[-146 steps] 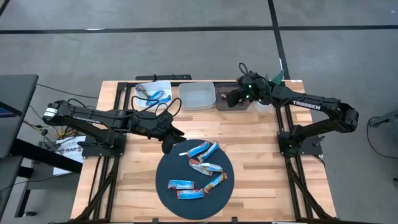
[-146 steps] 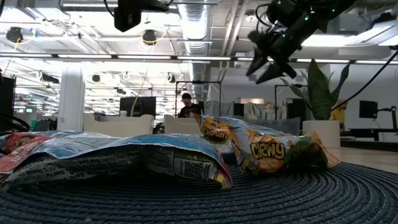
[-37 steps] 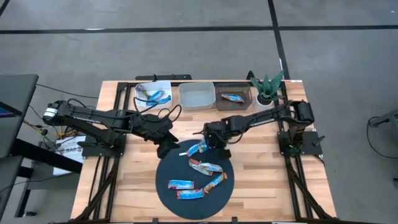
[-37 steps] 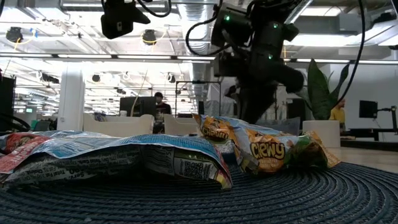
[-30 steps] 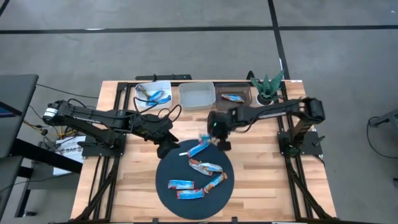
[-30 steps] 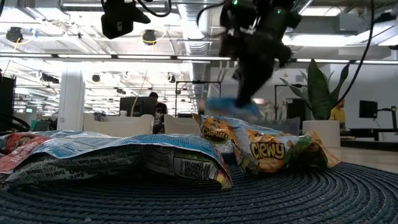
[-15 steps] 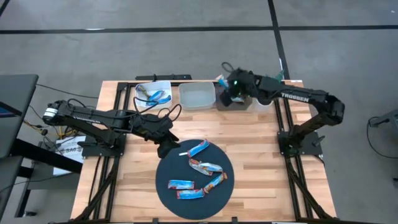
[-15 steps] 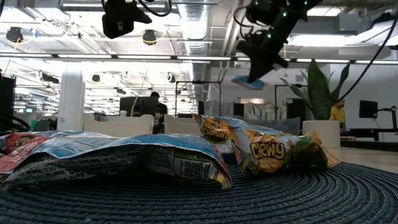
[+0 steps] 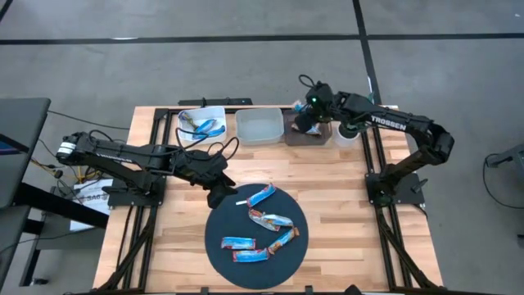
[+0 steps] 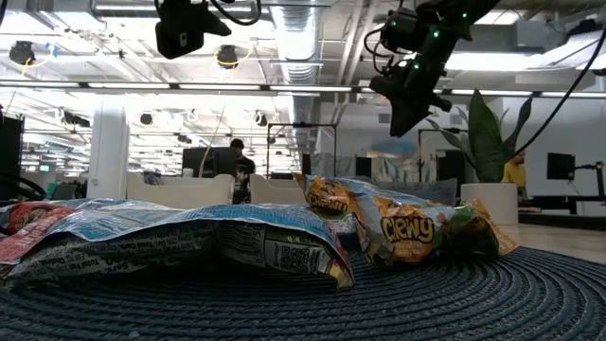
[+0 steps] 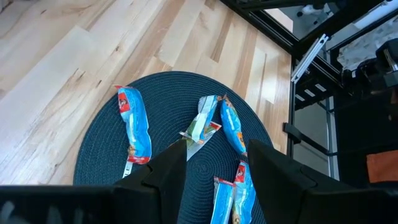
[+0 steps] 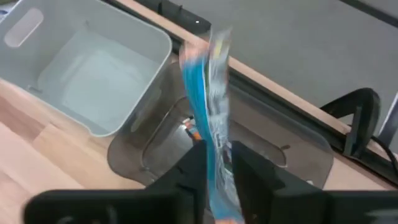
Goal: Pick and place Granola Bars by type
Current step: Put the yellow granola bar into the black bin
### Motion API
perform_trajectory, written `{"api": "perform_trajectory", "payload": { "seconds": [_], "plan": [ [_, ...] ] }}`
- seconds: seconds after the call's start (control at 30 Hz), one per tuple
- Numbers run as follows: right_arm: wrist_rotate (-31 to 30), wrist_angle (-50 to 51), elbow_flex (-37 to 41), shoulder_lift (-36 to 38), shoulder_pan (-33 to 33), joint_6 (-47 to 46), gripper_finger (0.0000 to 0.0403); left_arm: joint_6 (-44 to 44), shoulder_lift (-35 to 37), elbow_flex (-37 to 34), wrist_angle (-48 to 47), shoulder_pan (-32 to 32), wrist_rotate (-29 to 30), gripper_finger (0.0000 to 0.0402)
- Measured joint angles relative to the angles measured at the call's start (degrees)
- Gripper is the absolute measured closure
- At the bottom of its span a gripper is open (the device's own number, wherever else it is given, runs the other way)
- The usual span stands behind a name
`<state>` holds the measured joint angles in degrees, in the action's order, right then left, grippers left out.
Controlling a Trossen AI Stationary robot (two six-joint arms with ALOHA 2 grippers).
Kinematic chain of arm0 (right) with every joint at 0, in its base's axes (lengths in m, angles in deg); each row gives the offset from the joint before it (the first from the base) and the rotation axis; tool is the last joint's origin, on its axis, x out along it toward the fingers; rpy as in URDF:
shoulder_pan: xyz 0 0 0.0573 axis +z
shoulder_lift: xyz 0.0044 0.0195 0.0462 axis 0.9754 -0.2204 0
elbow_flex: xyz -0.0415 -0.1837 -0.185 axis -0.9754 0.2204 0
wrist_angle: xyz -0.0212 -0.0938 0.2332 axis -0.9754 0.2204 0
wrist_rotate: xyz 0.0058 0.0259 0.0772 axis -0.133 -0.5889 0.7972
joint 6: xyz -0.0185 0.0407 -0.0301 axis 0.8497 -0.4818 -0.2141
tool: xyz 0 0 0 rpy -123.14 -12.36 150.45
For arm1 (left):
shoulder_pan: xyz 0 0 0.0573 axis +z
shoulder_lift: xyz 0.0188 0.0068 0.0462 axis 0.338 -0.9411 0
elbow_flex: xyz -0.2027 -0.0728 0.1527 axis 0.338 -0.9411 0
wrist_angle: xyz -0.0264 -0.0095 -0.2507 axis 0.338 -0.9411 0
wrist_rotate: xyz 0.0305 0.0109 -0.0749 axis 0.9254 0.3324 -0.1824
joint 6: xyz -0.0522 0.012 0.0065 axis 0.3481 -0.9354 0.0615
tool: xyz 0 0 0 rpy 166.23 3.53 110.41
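Note:
Several granola bars [image 9: 273, 220], mostly blue, lie flat on the round dark mat [image 9: 219, 260]. My right gripper [image 9: 307, 124] hangs over the dark bin [image 9: 318, 139] at the table's far edge. A blue bar [image 12: 208, 93] stands on edge between its slightly parted fingers. In the low view this bar [image 10: 398, 149] shows blurred just below the fingertips. My left gripper [image 9: 221, 192] hovers open over the mat's far left rim, with nothing between its fingers [image 11: 168, 168]. My right gripper points down and toward the table's far side, with one finger [image 12: 198, 168] on each flat face of the blue bar. The bar's lower end [image 12: 221, 199] is in the gap, and the rest reaches out toward the dark bin. Whether the fingers still touch it I cannot tell.
A white bin [image 9: 201, 124] with blue bars and a pale bin [image 9: 259, 125] stand left of the dark bin along the far edge. A small potted plant [image 9: 354, 115] is at the far right. Bare wood lies between the bins and the mat.
My right gripper has lifted a blue bar off the mat's far part. It has carried the bar up and toward the table's far edge, rolling its wrist, until it hangs over the dark bin. The bar now shows blurred a little below the fingertips.

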<state>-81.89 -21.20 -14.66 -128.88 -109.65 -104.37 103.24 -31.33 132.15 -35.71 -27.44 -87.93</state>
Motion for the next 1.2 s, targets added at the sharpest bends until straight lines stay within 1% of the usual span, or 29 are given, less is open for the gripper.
{"api": "perform_trajectory", "payload": {
  "seconds": [0.17, 0.23, 0.33, 0.47, 0.57, 0.7, 0.87, 0.93, 1.13, 1.2],
  "plan": [
    [0.46, 0.02, 0.0, -0.02, 0.02, -0.04, 0.0282, -0.28, 0.0, 0.0, -0.02, 0.0, -0.01, 0.024],
    [1.72, 0.0, 0.0, -0.02, 0.07, -0.04, 0.0264, -0.28, 0.0, 0.0, -0.01, 0.0, -0.01, 0.024],
    [6.48, 0.0, 0.0, -0.02, 0.54, 0.28, 0.0247, -0.28, 0.0, 0.0, -0.02, 0.0, -0.01, 0.024],
    [15.31, 0.0, 0.0, -0.02, 3.6, 4.46, 0.0236, -0.28, 0.0, 0.0, -0.02, 0.0, -0.01, 0.024],
    [22.09, 0.12, 0.0, -0.02, 8.25, 8.55, 0.0234, -0.28, 0.0, 0.0, -0.02, 0.0, -0.01, 0.024],
    [26.3, 0.82, 0.0, -0.02, 17.28, 12.26, 0.0238, -0.28, 0.0, 0.0, -0.04, 0.0, -0.01, 0.024],
    [26.29, 3.01, 0.0, -0.02, 29.71, 16.59, 0.0245, -0.28, 0.0, 0.0, -0.13, 0.0, -0.01, 0.024],
    [26.29, 3.05, 0.0, -0.02, 33.8, 16.94, 0.0247, -0.28, 0.0, 0.0, -0.17, 0.0, -0.01, 0.024],
    [25.9, 2.78, 0.0, -0.46, 42.82, 16.98, 0.0254, -1.79, 0.0, 0.0, -0.22, 0.0, -0.03, 0.024],
    [24.56, 3.19, 0.0, -1.4, 45.23, 16.98, 0.0256, -1.97, 0.0, 0.0, -0.21, 0.0, -0.03, 0.0239]
  ]
}}
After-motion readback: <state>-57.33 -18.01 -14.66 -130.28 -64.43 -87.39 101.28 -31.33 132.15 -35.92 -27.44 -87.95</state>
